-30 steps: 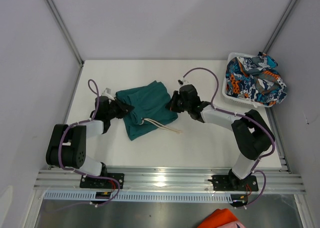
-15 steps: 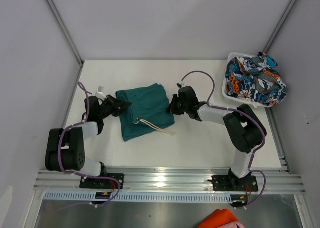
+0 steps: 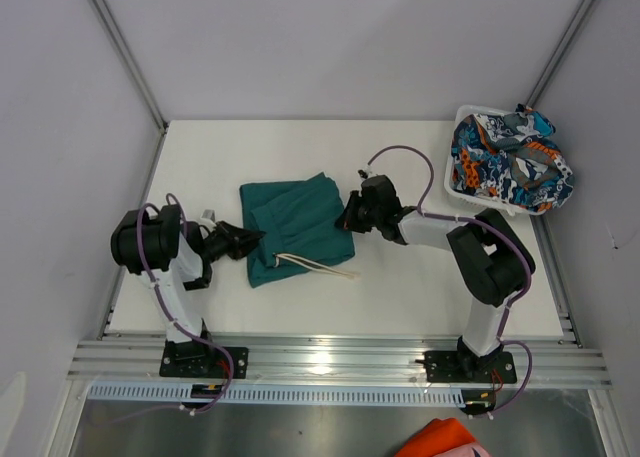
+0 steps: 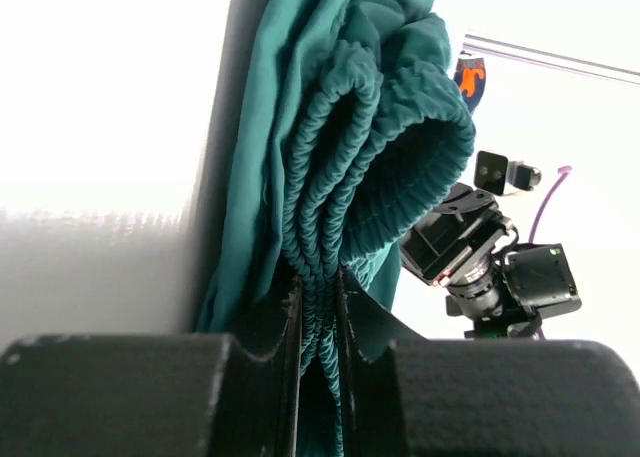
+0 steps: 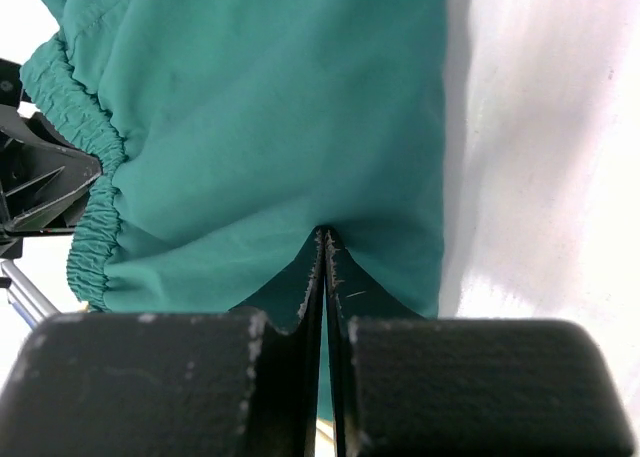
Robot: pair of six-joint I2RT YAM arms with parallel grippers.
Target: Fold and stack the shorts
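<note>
Top external view showed the plain dark teal-green fabric shorts (image 3: 295, 217) lying mid-way across the white desk (image 3: 400, 297), left gripper (image 3: 250, 239) clamped on the gathered waistband (image 4: 330, 187) and right gripper (image 3: 346, 215) pinched shut on the opposite edge, apparently to keep the fold taut.

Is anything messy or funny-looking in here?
Yes, a few things. The printed shorts spill over the rim of the white basket at the far right. The teal shorts have their pale drawstring trailing out loose. An orange cloth sits off by itself at the very bottom of the top view.
</note>
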